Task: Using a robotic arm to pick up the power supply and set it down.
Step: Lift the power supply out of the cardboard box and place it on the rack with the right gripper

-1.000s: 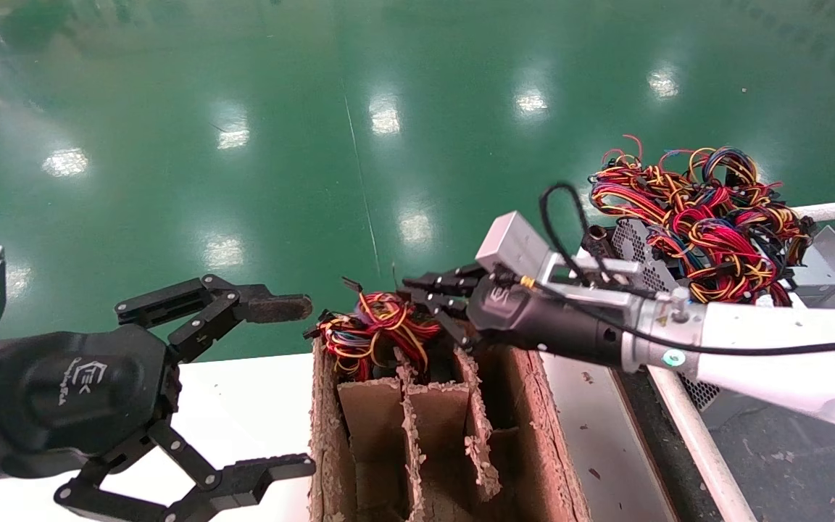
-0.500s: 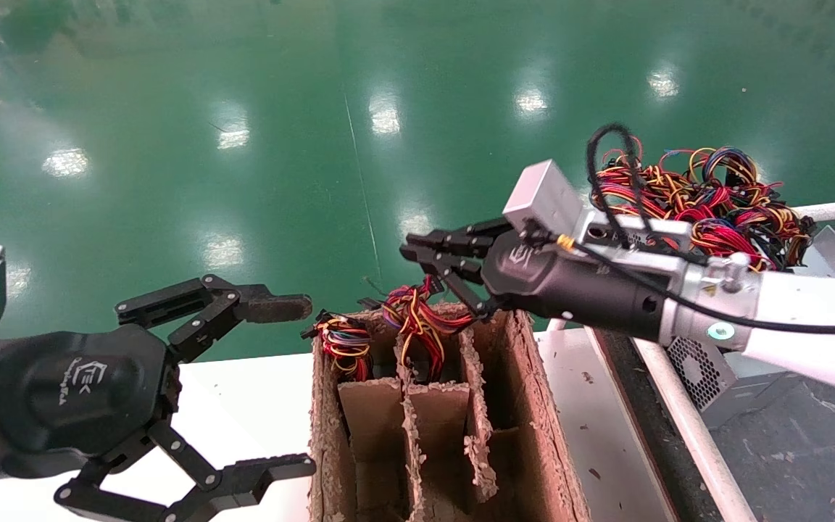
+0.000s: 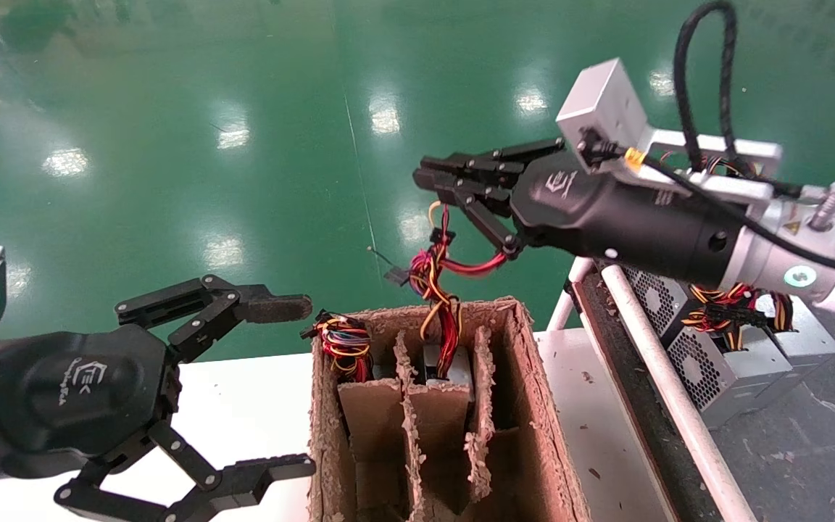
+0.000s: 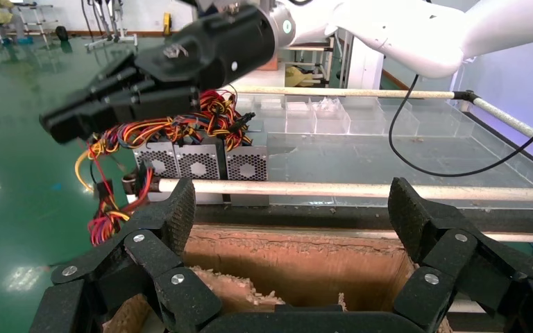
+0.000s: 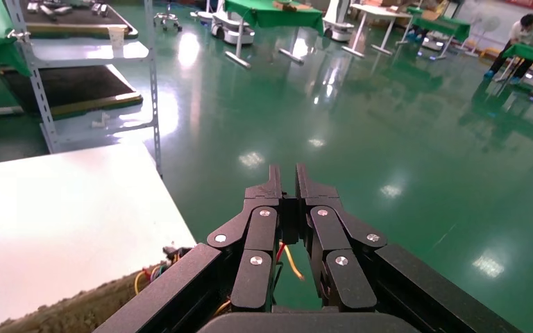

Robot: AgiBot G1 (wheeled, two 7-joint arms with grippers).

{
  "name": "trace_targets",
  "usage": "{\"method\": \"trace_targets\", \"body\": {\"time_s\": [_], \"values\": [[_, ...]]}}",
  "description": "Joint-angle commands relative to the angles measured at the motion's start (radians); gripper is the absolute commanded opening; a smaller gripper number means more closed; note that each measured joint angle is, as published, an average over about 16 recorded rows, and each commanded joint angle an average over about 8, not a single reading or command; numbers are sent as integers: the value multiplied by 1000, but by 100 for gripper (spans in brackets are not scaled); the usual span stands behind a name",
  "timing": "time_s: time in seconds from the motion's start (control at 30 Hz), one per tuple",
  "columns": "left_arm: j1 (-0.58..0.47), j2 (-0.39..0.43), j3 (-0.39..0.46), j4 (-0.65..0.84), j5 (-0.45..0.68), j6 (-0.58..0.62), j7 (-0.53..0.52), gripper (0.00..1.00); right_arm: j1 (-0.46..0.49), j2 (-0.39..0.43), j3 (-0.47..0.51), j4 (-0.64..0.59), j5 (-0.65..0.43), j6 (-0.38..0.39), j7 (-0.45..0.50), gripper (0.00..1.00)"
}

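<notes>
My right gripper (image 3: pixel 425 170) hangs above the cardboard box (image 3: pixel 533 406), shut on the power supply's red, yellow and black wires (image 3: pixel 438 279). The wires run down taut to the grey power supply (image 3: pixel 448 366), whose top shows in the box's middle compartment. In the right wrist view the fingers (image 5: pixel 272 186) are pressed together on a black connector, with wire strands (image 5: pixel 288 257) below them. The left wrist view shows the right gripper (image 4: pixel 55 125) with the wires (image 4: pixel 107 208) dangling from it. My left gripper (image 3: pixel 301 384) is parked open, left of the box over the white table.
Another wire bundle (image 3: pixel 345 341) sits in the box's left compartment. Several grey power supplies (image 3: pixel 715 355) lie on the rack to the right, behind a white rail (image 3: pixel 649 362). The white table (image 3: pixel 243 406) is under the box, with green floor beyond.
The right gripper has risen with the wires in its grip. The bundle has pulled out straight, and the grey box now shows in the middle compartment. The left arm is still.
</notes>
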Motion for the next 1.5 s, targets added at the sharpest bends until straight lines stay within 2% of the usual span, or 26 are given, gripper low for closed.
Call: {"method": "trace_targets", "body": {"time_s": [0.03,0.33,0.53,1.17,1.5], "values": [[0,0,0,0,0,0,0,100,9,4,5,6,5,-1,6,0],[0,0,1,0,0,0,0,100,69,14,16,16,27,-19,58,0],[0,0,1,0,-1,0,1,100,144,19,21,-1,36,-38,102,0],[-1,-1,2,0,-2,-1,1,100,458,24,17,-137,47,-164,232,0],[-1,-1,3,0,-2,-1,1,100,654,37,15,-276,32,-241,271,0]]}}
